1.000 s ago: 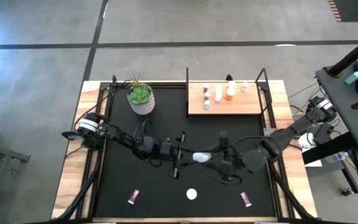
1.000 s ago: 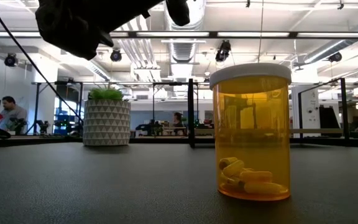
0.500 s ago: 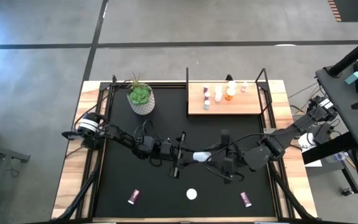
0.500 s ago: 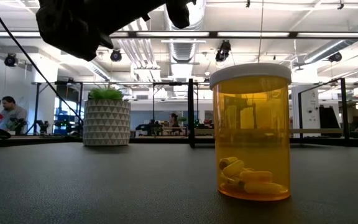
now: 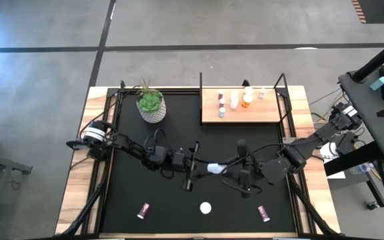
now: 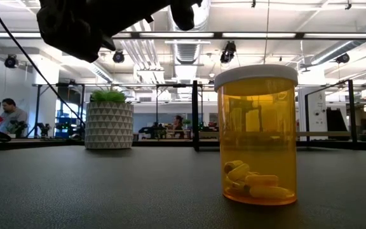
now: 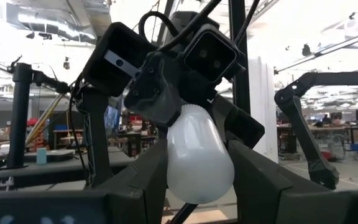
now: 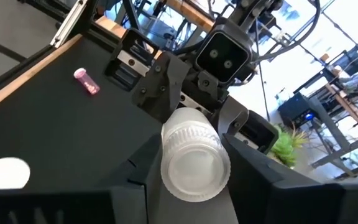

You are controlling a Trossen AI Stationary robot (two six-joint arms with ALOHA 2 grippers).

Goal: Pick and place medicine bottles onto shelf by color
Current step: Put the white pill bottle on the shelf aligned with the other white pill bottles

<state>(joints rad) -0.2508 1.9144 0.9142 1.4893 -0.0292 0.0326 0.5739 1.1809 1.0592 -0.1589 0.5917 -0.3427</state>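
A white bottle (image 5: 215,168) hangs above mid-tabletop (image 5: 172,207), held between both arms: the left pincer (image 5: 202,167) is clamped on its rounded base, the right pincer (image 5: 227,169) has its fingers around the capped end. This looks like a handover. To do it well, the right should have a firm grip before the left lets go, then carry the bottle to the shelf (image 5: 242,113) beside the other white ones. Whether the right fingers actually press the cap is hard to judge. The low view shows an orange bottle (image 6: 257,134) close up. Two pink bottles (image 5: 143,211) lie near the front edge, too small to read.
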